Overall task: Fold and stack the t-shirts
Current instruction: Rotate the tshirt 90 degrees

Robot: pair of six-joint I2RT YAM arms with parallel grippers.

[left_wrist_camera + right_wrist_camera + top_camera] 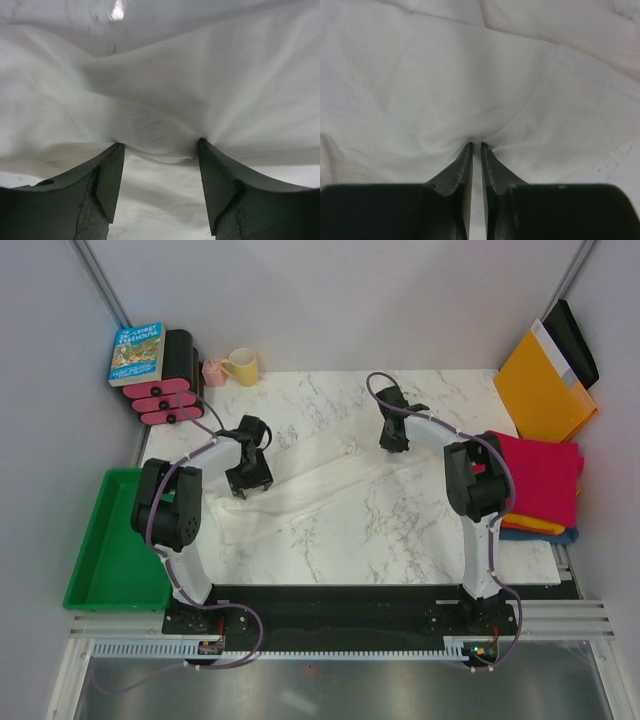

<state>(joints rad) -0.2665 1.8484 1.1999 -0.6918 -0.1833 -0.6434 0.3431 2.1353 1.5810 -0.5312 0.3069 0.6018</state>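
**ENTRY: white t-shirt [310,480]**
Thin and wrinkled. Lies flat on the marbled tabletop [420,530], from approx 8 o'clock in toward centre. It is not yet folded. Done pile sits at the 3 o'clock edge: red shirt [545,475] on top, with the edges of an orange shirt [530,525] and a dark blue shirt [562,537] showing under it.

**RISKS (judged)**
1. Only one end is held. If R gripper [392,440] lifts or pulls before L gripper [248,478] clamps, the cloth drags skew and the fold goes crooked.
2. R pinch looks small, so it may slip out under tension.
3. L tips closing on a low ridge may grab two layers, or skate over and miss, since the fabric is thin and lies flat.
4. White cloth on white marble makes hems hard to read from the top view. A misjudged corner would give an uneven rectangle.
5. A carry toward 3 o'clock could nudge the pile.

**END EFFECTORS**
- L gripper [160,144], at 9 o'clock: jaws wide apart. Both tips press down into the t-shirt w/ a soft ridge bunched between them. Nothing is clamped.
- R gripper [476,146], near centre toward 2 o'clock: jaws nearly together, only a sliver of gap. Puckers radiate from the tips, so it has a small pinch of the white t-shirt.
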